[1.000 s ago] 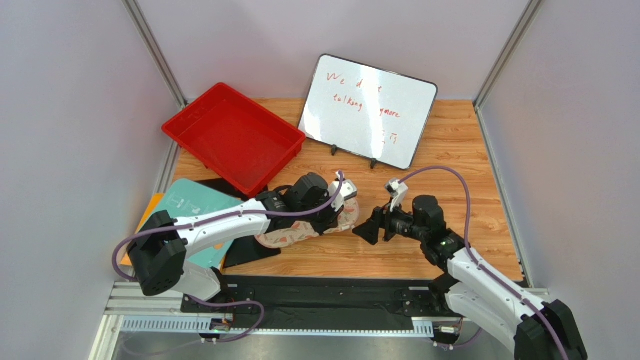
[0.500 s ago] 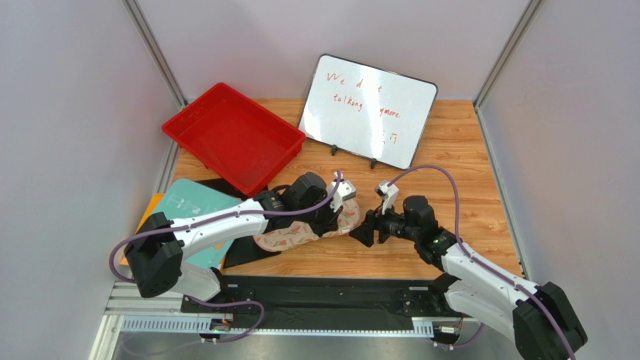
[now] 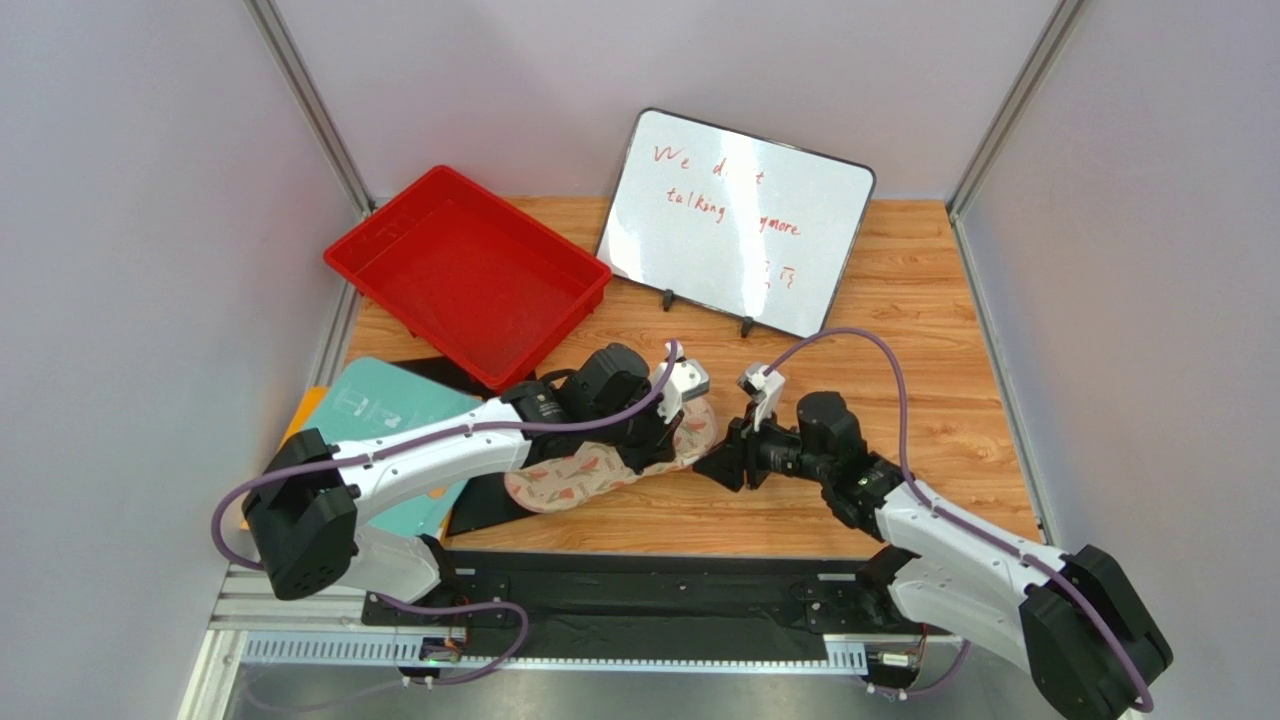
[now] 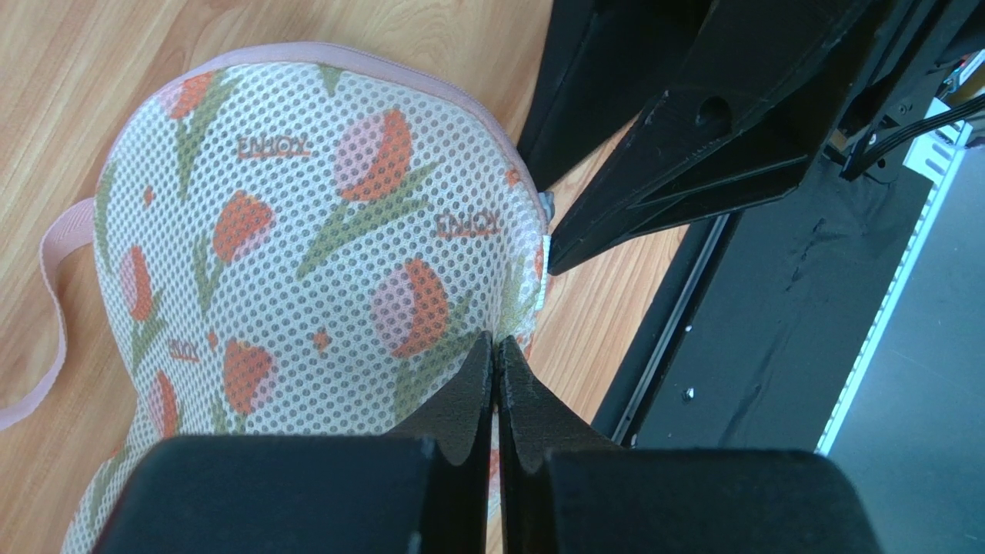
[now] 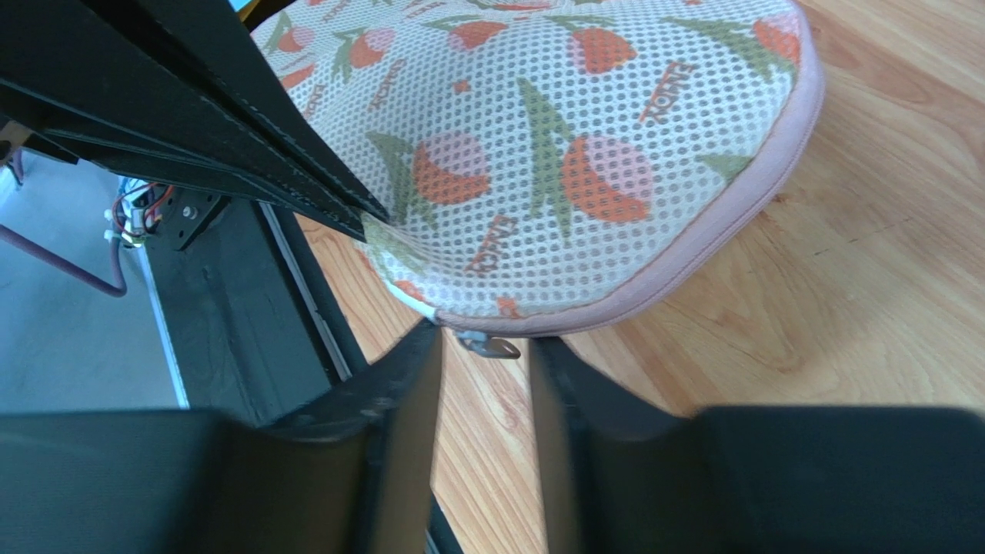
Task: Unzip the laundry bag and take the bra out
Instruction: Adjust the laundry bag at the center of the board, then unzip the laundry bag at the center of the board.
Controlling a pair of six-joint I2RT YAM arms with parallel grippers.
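Laundry bag (image 4: 312, 231) mesh sat under the tips of the left gripper (image 4: 497, 346). Its fingers were pressed fully together and appeared to nip a thin fold of fabric close to the bag's rounded end. The right gripper (image 5: 484, 350) was partly open. Its two fingers stood either side of the small metal zipper pull (image 5: 486, 343), with a gap on both sides and nothing in their grasp. The pull lay low, just outside the pink edging (image 5: 740, 219). The pink loop (image 4: 52, 300) trailed off the opposite side of that end.

The bag's rounded end was held up off the desk (image 3: 932, 360), near the middle of its near edge and between the two grippers. The bra was not visible in any view, and the zipper appeared fully closed.

Risks noted:
- The pull is small and flat, so the closing fingers could miss it or catch edging or mesh instead.
- The left hold is on thin fabric only. A tug along the zipper could slip it free, and the whole bag would drag rather than open.
- The two grippers stood very near each other, so contact between them is possible.

Clearance: bare wood lay open to the right of the bag and toward the far edge, as far as the whiteboard (image 3: 736, 210). The near edge was close, bordered by a black strip (image 3: 646, 578). The left side was crowded by a teal board (image 3: 383, 413) and the red tray (image 3: 473, 285).
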